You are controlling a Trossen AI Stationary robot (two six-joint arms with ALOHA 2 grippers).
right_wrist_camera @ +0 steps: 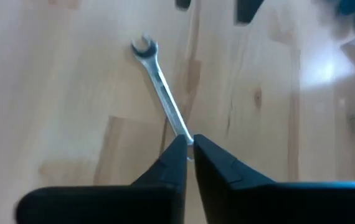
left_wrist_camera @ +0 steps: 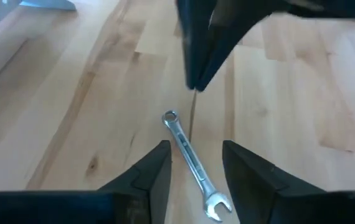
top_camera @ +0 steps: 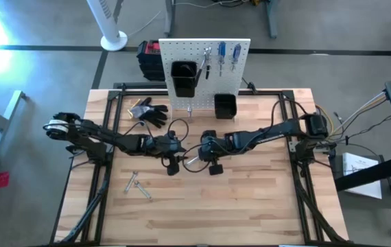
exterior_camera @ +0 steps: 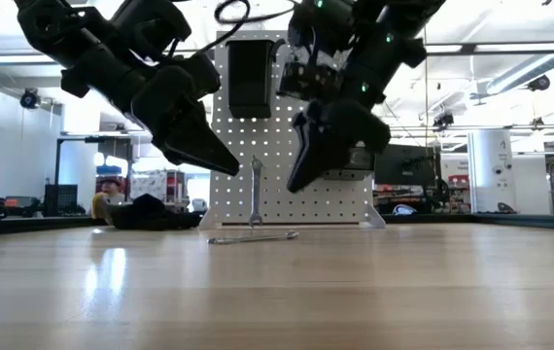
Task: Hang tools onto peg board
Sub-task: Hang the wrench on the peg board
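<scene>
Both arms meet over the middle of the wooden surface (top_camera: 250, 206), just in front of the peg board (top_camera: 206, 72). A slim silver wrench (left_wrist_camera: 193, 163) lies flat on the wood between them. The right end effector (right_wrist_camera: 189, 152) hovers above one tip of it, fingers nearly together with the ring end of the wrench lying free below their tips; the open-jawed end points away toward the left arm. The left end effector (left_wrist_camera: 195, 171) hovers over the other half of the wrench, fingers partly open on either side of it and touching nothing.

On the board hang two blue-handled screwdrivers (top_camera: 230, 56) and a pair of dark-handled pliers (top_camera: 207, 62), beside a black bin (top_camera: 184, 77), with a second black bin (top_camera: 225, 106) lower down. Another wrench (exterior_camera: 256, 192) stands upright against the board's foot. Black work gloves (top_camera: 149, 110) lie at the board's left, and two more silver tools (top_camera: 136, 185) rest on the near left of the surface.
</scene>
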